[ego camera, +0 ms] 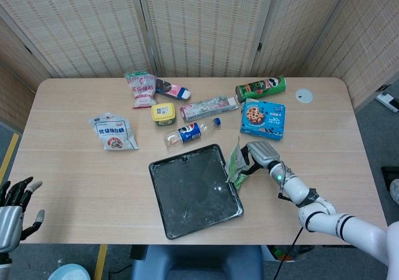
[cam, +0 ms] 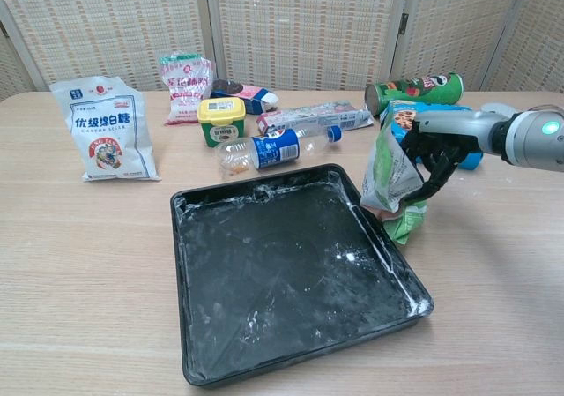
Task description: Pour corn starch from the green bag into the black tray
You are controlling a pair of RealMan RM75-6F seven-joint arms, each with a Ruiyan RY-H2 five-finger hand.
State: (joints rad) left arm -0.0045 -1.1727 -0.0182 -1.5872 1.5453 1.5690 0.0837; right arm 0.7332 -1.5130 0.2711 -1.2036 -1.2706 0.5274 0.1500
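The black tray [ego camera: 168, 221] [cam: 198, 361] lies on the table in front of me, dusted with white powder. My right hand [ego camera: 260, 154] [cam: 438, 153] grips the green bag [ego camera: 237, 164] [cam: 392, 180] just past the tray's right rim, with the bag's bottom touching or nearly touching the table beside the tray. The bag stands roughly upright, its top leaning toward the tray. My left hand [ego camera: 14, 206] shows only in the head view, at the bottom left off the table edge, fingers spread and empty.
Behind the tray lie a clear bottle [cam: 269, 150], a yellow tub [cam: 221, 120], a long flat packet [cam: 315, 115], a pink bag [cam: 186, 88], a white sugar bag [cam: 105, 139], a green can [cam: 416, 90] and a blue cookie box [ego camera: 264, 119].
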